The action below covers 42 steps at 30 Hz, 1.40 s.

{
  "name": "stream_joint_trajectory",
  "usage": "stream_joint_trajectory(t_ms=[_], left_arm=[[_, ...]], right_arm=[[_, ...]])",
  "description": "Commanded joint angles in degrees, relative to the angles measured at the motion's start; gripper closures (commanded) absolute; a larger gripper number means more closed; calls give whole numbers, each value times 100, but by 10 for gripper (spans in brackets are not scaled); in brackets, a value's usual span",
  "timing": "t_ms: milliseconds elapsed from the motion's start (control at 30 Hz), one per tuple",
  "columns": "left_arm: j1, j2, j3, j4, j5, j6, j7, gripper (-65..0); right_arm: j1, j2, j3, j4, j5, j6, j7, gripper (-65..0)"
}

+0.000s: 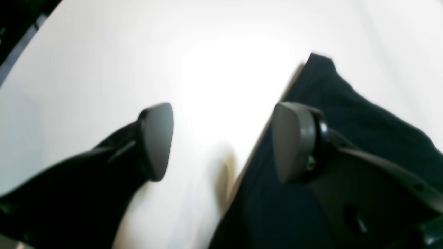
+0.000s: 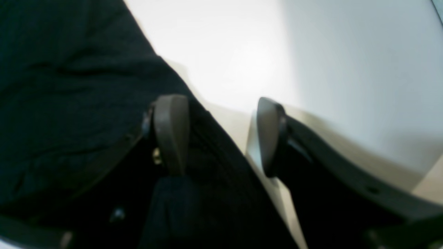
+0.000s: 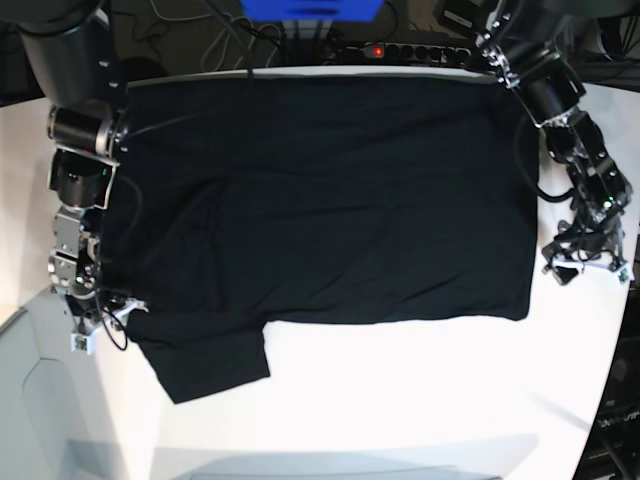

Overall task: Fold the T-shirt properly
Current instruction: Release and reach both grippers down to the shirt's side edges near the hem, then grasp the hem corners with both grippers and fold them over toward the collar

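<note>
T-shirt (image 3: pixel 320 200) spread flat on white table (image 3: pixel 400 400), black side up, filling centre to 12 o'clock of base view; one sleeve sticks out at 7 o'clock. Left gripper (image 1: pixel 221 141) at 3 o'clock edge, jaws wide apart, nothing held; one pad over cloth, other over bare table. Right gripper (image 2: pixel 218 135) at 8 o'clock by sleeve, jaws wide apart, straddling cloth edge, no grip.
</note>
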<state>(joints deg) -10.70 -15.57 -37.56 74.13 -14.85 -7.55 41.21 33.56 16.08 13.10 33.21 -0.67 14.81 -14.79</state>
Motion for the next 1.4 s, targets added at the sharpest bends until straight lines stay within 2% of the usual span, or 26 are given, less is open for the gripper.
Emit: stream_joint_trajectory(t_ms=[0, 233, 300, 533, 567, 900, 1167, 1367], left_arm=[[-139, -126, 95, -33, -40, -5, -205, -433], [-534, -513, 877, -1422, -40, 12, -943, -433], [-772, -557, 1070, -1940, -40, 12, -1093, -433], [-1370, -698, 1774, -3022, -40, 4, -1822, -433], [-1466, -724, 1835, -3109, -40, 4, -1857, -433], [-2064, -733, 2152, -3382, -49, -23, -1910, -433], [-2644, -698, 3303, -4806, -93, 4, -2956, -434], [-2724, -583, 3365, -5149, -58, -5, -3088, -433]], right_arm=[[130, 58, -102, 68, 27, 106, 59, -325], [-37, 58, -497, 68, 27, 88, 68, -305], [-99, 58, -497, 68, 27, 88, 68, -256], [-134, 50, -497, 68, 27, 88, 68, -9], [-134, 50, -497, 68, 27, 88, 59, 0], [-240, 50, -805, 59, 27, 88, 50, 0], [-257, -21, -814, 59, 27, 88, 50, 0], [-248, -30, -814, 59, 27, 88, 41, 0]])
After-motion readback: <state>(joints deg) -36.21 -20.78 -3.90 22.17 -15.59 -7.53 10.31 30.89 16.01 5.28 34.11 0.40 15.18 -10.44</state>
